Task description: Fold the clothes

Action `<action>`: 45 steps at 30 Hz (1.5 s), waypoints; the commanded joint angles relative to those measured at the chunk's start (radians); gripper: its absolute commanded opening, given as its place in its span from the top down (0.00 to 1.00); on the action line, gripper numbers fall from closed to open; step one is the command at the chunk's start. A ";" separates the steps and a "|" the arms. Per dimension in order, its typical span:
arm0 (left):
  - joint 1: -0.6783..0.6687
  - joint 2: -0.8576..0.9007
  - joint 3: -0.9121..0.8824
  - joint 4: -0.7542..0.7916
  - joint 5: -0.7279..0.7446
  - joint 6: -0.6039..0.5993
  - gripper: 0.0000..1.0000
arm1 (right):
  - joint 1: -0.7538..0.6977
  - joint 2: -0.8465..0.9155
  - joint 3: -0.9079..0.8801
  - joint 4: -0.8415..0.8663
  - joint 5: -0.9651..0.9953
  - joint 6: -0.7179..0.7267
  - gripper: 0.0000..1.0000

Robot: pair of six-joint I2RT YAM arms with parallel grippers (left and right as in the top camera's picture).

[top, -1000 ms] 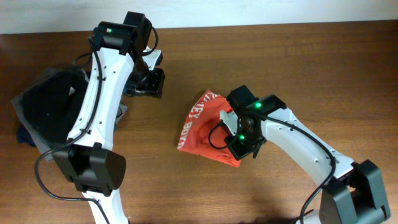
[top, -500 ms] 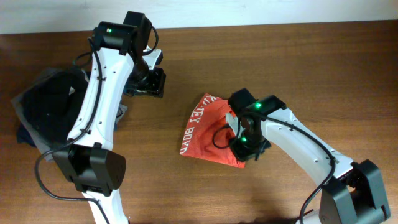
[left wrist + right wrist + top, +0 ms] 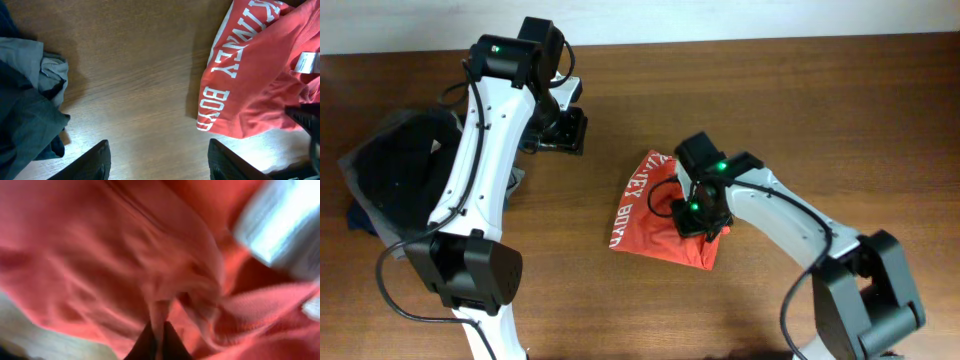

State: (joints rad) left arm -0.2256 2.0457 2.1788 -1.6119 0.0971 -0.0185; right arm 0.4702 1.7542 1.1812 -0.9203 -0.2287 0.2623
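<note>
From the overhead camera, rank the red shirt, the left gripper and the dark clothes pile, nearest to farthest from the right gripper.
1. The red shirt, under the right gripper, its jaws shut on it.
2. The left gripper, toward the upper left, over bare wood.
3. The dark clothes pile, at the far left edge.

The right end effector (image 3: 698, 218) has stayed over the right part of the red-orange shirt (image 3: 645, 215), where it now pinches a raised fold of cloth. The right arm (image 3: 790, 215) has swung in closer to the shirt. The shirt's lettered edge has slid slightly rightward.
</note>
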 commanded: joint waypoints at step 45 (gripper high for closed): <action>0.006 -0.035 0.011 0.011 -0.007 0.012 0.37 | -0.132 0.072 0.002 0.334 -0.085 0.147 0.67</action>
State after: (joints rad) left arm -0.2256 2.0457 2.1788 -1.6009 0.0971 -0.0185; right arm 0.3416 1.8038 1.1805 -0.5964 -0.2771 0.3702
